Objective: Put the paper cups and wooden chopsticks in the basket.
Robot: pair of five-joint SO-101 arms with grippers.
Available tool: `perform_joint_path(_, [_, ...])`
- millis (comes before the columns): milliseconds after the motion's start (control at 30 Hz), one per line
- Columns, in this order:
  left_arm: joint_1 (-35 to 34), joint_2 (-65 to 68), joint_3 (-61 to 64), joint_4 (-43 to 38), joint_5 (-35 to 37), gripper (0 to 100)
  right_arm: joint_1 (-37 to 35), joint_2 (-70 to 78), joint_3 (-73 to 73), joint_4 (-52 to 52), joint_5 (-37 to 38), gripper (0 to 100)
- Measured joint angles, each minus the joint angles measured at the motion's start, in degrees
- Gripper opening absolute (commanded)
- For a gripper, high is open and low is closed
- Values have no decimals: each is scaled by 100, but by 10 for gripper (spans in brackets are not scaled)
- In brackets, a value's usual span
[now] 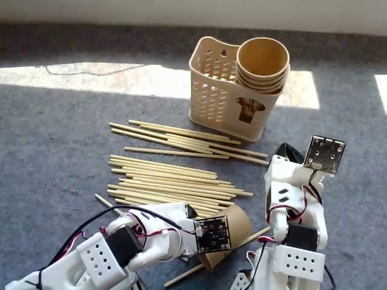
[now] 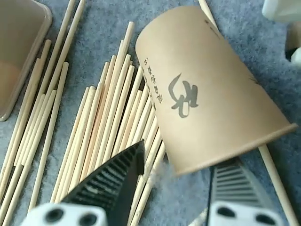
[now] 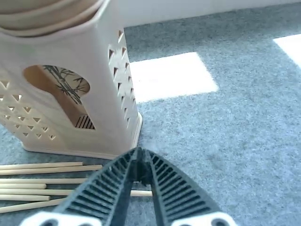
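A cream basket (image 1: 222, 95) stands upright at the back, with a stack of paper cups (image 1: 263, 61) in its right side. One more paper cup (image 2: 207, 94) lies on its side on the carpet near the front (image 1: 236, 228). My left gripper (image 2: 183, 162) is open at this cup's rim, one finger (image 2: 117, 181) beside it and the other under its edge. Several wooden chopsticks (image 1: 172, 181) lie loose between the cup and the basket. My right gripper (image 3: 141, 157) is shut and holds nothing, just short of the basket's (image 3: 70, 99) front corner.
Grey carpet covers the floor, with a sunlit strip (image 1: 91, 78) behind the basket. A single chopstick (image 2: 277, 179) runs under the lying cup. The right arm's body (image 1: 296, 205) stands close to the right of that cup. Open carpet lies right of the basket (image 3: 225, 117).
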Motion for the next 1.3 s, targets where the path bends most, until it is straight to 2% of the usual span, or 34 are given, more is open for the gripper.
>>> perform_joint_path(133, [0,0,149,-229,97,123,0,0,0,-105,0,9])
perform_joint_path(400, [0,0,158,-343,325,103,0,0,0,-123,0,9])
perform_joint_path(567, [-9,0,158,-343,334,14,0,0,0,-123,0,9])
perform_joint_path(733, [-9,0,-26,-299,352,5,35,0,0,-123,0,9])
perform_joint_path(900, [-70,0,-712,457,352,5,18,0,0,-123,0,9])
perform_joint_path(1133, [-1011,0,-1776,1345,352,5,18,0,0,-123,0,9])
perform_joint_path(1300, [-1327,0,-2593,1916,352,5,18,0,0,-123,0,9])
